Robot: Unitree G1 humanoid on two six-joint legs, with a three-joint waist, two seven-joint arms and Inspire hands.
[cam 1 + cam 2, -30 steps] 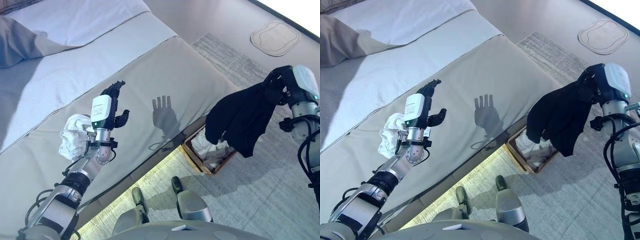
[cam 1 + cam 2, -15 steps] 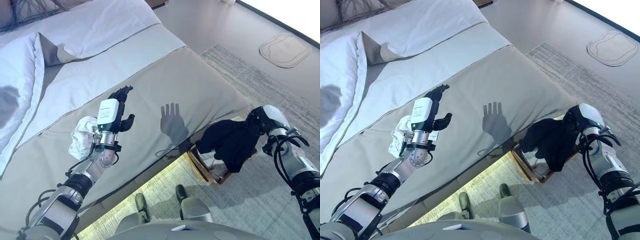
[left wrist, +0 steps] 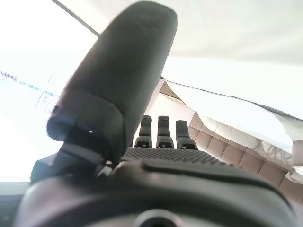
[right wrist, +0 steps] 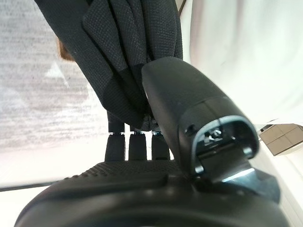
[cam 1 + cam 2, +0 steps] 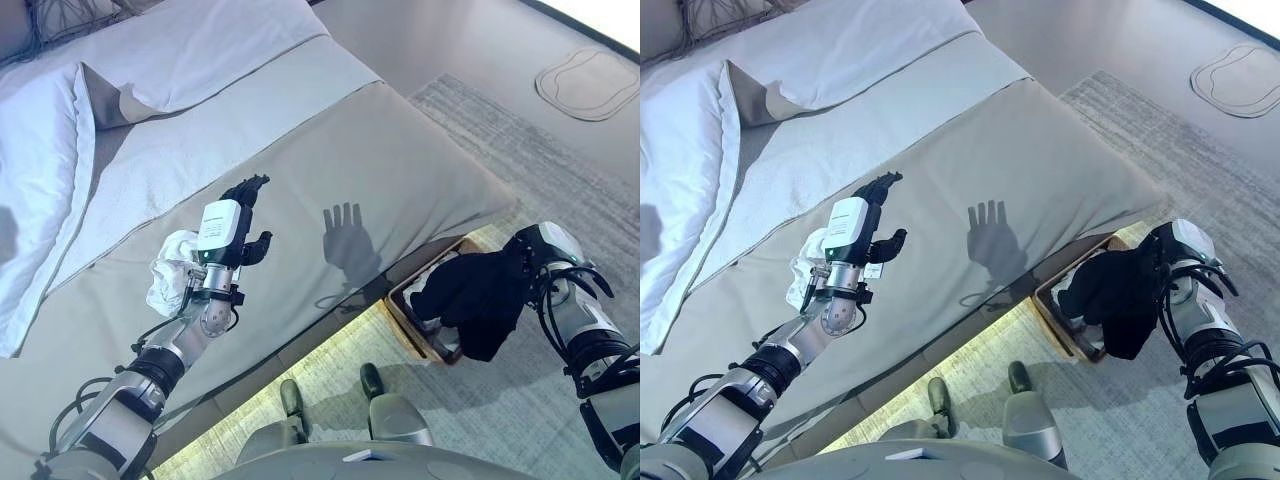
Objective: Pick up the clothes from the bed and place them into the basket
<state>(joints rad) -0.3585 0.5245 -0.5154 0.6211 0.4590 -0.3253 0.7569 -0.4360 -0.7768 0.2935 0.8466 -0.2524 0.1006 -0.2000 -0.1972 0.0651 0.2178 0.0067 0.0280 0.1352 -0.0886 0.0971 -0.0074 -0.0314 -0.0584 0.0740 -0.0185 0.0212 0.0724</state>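
Observation:
My right hand (image 5: 532, 258) is shut on a black garment (image 5: 478, 300), which hangs over the brown basket (image 5: 404, 313) standing on the floor beside the bed. In the right wrist view the dark cloth (image 4: 128, 56) is pinched between thumb and fingers. White cloth (image 5: 428, 283) lies inside the basket. My left hand (image 5: 243, 208) is raised above the beige bed cover (image 5: 400, 150), fingers straight and empty, casting a shadow on it. A crumpled white garment (image 5: 168, 284) lies on the bed just behind my left forearm.
White pillows and a folded white sheet (image 5: 60, 150) cover the far side of the bed. A grey rug (image 5: 510, 400) spreads under the basket. A flat pale mat (image 5: 590, 85) lies on the floor at the far right.
My right hand has dropped from high above the floor down to the basket, carrying the black garment with it. The camera has shifted. The left hand holds its raised pose.

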